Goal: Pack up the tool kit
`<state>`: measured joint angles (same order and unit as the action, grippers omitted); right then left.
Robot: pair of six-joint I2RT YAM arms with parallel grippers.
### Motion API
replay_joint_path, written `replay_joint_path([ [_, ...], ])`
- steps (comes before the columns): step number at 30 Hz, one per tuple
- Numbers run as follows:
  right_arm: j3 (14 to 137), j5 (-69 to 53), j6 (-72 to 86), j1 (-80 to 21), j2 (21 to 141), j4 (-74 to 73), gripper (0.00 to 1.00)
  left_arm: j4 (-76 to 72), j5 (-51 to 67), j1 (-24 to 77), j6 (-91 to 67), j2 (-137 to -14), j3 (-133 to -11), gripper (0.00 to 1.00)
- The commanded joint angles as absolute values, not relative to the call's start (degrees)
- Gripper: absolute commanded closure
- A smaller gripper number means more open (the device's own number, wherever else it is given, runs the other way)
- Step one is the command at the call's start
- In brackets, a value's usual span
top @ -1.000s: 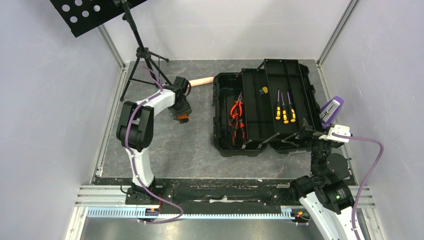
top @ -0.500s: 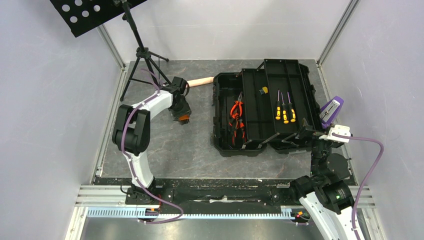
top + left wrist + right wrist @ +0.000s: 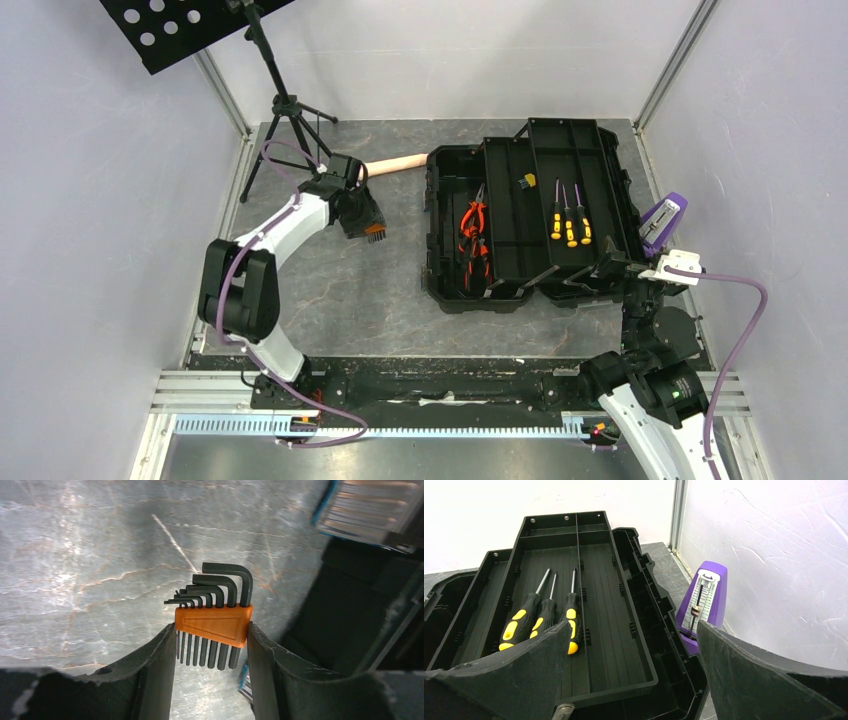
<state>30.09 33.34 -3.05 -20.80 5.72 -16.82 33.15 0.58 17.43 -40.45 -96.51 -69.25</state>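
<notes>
The black toolbox (image 3: 437, 170) lies open at the right of the table, its lift-out tray (image 3: 624, 630) raised. Three yellow/black screwdrivers (image 3: 567, 222) lie in the tray and also show in the right wrist view (image 3: 531, 620). Orange/black pliers (image 3: 472, 232) lie in the left part of the box. My left gripper (image 3: 372, 233) is left of the box, shut on an orange-holdered hex key set (image 3: 214, 625) and holding it above the table. My right gripper (image 3: 633, 625) is open and empty at the box's near right corner (image 3: 612, 270).
A beige cylindrical handle (image 3: 395, 164) lies behind my left gripper, touching the box's left rear. A purple metronome-like object (image 3: 663, 222) stands right of the box by the wall. A tripod stand (image 3: 285, 110) is at the back left. A clear lid with a blue latch (image 3: 370, 510) shows nearby.
My left arm's elbow has swung left and toward the near edge. Its gripper, still holding the hex key set, has shifted slightly right toward the toolbox. The right arm has not moved.
</notes>
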Motion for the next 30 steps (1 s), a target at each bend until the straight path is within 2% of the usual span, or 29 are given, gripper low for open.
replay_joint_path([
  [1, 30.15, 33.26, -2.64, -21.02, 5.64, -14.8, 0.02, 22.25, 9.6, 17.49, -42.74, -89.4, -66.6, 0.66],
  [8, 30.33, 33.13, -2.46, -21.01, 5.54, -14.71, 0.02, 7.25, 20.58, 18.2, -50.23, -84.24, -61.95, 0.66],
  [16, 30.5, 32.96, -2.37, -21.01, 5.76, -14.75, 0.02, -2.35, 22.79, 25.43, -56.03, -83.46, -64.09, 0.66],
  [30, 31.11, 33.5, -2.85, -21.01, 5.37, -15.27, 0.02, -8.0, 20.32, 41.97, -62.71, -97.5, -78.03, 0.66],
])
